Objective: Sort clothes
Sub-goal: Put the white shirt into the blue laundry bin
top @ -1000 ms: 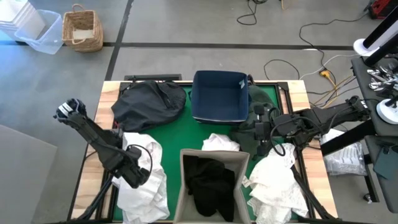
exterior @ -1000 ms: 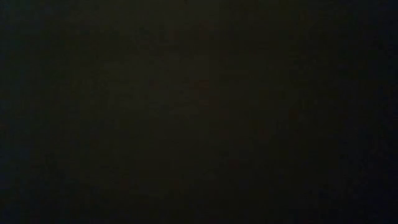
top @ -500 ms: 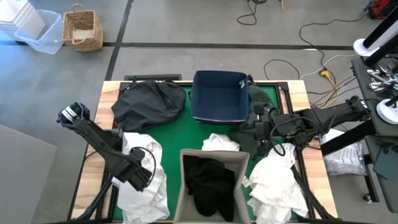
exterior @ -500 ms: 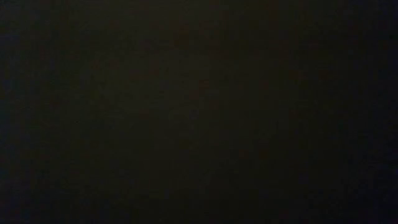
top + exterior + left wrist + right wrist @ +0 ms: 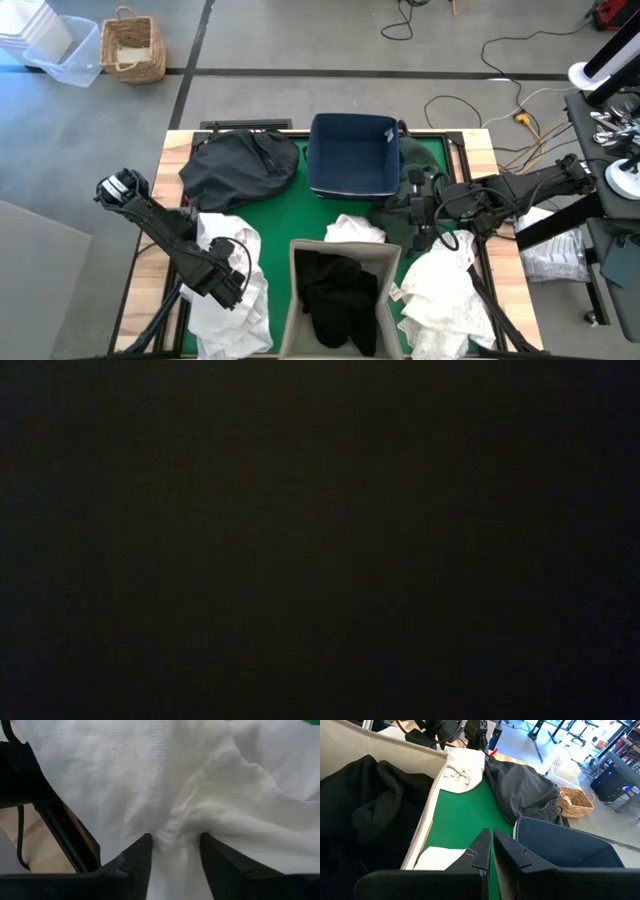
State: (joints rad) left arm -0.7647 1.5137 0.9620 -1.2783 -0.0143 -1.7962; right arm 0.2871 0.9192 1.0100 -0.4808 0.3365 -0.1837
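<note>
A crumpled white garment [image 5: 228, 280] lies at the near left corner of the worktop [image 5: 290, 215], beside the beige fabric bin [image 5: 340, 300]. The left end effector [image 5: 172, 842] is down on it, fingers [image 5: 137, 855] part open with a ridge of the white cloth bunched between them. A black garment [image 5: 335, 290] fills the beige bin. Another white piece [image 5: 355, 228] lies just behind that bin, and a third white heap [image 5: 445, 290] sits at the near right. A charcoal grey garment [image 5: 240, 165] is piled at the far left, next to the navy blue bin [image 5: 352, 155]. A dark green garment [image 5: 410, 190] lies right of that bin, under the right end effector [image 5: 492, 842], whose fingers are closed together on nothing, hovering over the green worktop.
</note>
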